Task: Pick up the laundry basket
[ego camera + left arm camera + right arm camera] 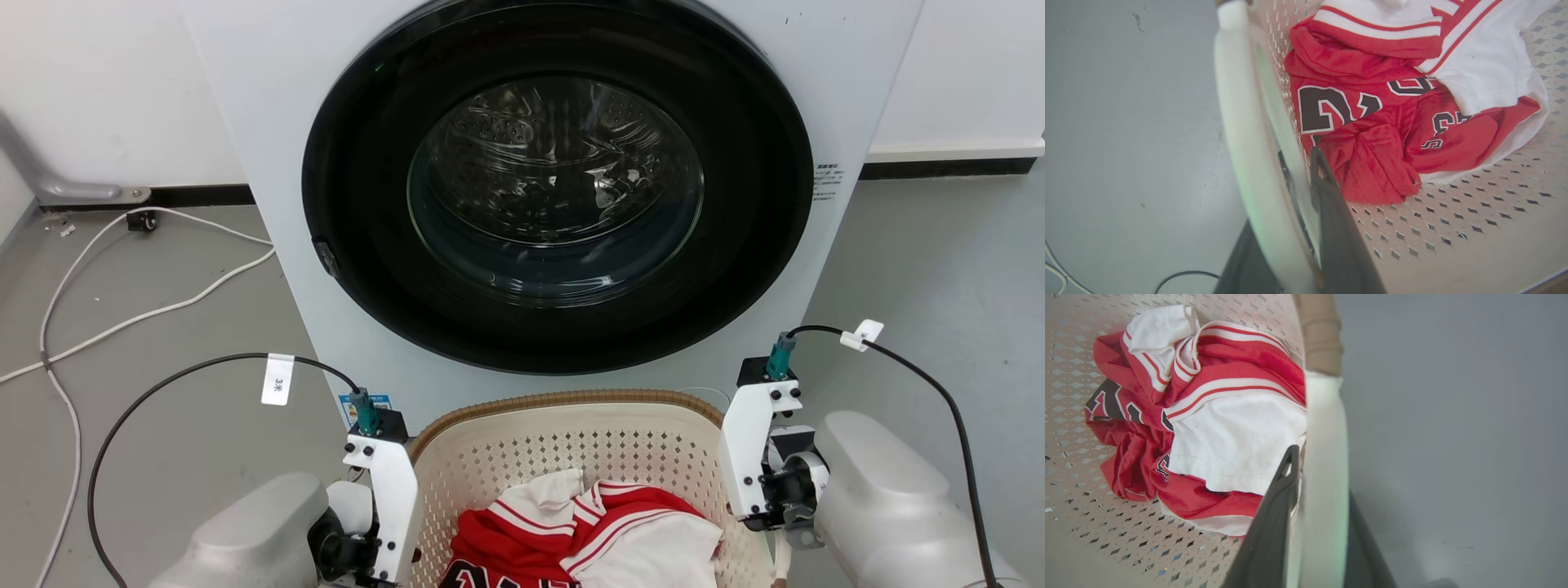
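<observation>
At the far left of the head view a thin white cable loops over the grey floor, and a black cable with a white paper tag arcs to the left wrist. The left gripper straddles the white plastic left handle of the cream-white perforated plastic laundry basket. In the left wrist view one dark finger lies inside the basket against the handle and the other shows outside, beneath it, so the jaws stand narrow, clamped on that handle. The basket, edged by a brown woven-look rim, sits between the two wrists, just in front of the large white front-loading washing machine and below its round dark glass door; whether it rests on the floor cannot be told. Inside it lie a crumpled red jersey with dark white-edged numerals and, partly over it, a white garment with red stripes. On the right, the right gripper grips the white plastic right handle the same way, one finger inside beside the white garment, the other outside over the floor, jaws narrow around the handle. A second black cable curves off the right wrist.
</observation>
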